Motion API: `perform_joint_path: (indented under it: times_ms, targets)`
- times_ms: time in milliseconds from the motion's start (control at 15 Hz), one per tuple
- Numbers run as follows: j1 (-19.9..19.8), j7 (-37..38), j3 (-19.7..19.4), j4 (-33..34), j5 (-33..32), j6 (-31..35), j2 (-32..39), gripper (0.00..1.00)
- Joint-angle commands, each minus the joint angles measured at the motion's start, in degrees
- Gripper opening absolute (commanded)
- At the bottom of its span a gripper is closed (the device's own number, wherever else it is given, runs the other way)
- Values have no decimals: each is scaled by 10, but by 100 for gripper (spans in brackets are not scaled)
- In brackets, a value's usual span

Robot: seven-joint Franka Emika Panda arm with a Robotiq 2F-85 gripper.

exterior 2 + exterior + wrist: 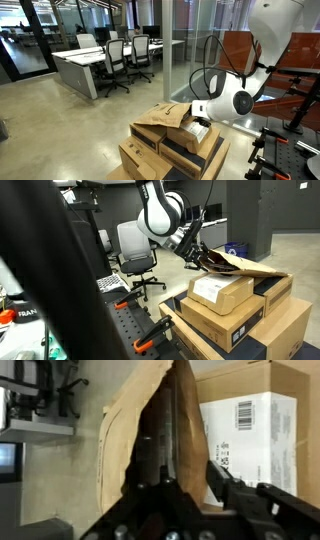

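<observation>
My gripper (196, 252) is partly open around one side of a flat brown paper bag (242, 267) that lies on top of a stack of cardboard boxes. In the wrist view one side of the bag (128, 430) runs between the two black fingers (182, 485), with a dark opening to its left. A cardboard box with a white shipping label (250, 420) sits right beside the bag, under the right finger. In both exterior views the arm reaches down to the top of the stack, and the bag (160, 118) hangs over the top box (196, 133).
Several cardboard boxes are stacked below (225, 328) (150, 160). A grey office chair (135, 248) stands behind. Orange-handled clamps (150, 332) sit on a black table edge. Desks with chairs (95, 58) and a glass wall (180, 45) lie beyond.
</observation>
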Motion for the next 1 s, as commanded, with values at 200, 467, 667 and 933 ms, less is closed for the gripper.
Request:
perform_joint_path:
  times_ms: [200,467,667,933]
  targets:
    - [-3,12,5,5,-8,-8,7,40]
    - [-5,16,4,1,-11,-7,4,35]
    - [-5,18,4,0,-12,-6,3,27]
    - [-6,20,4,3,-13,-5,5,1]
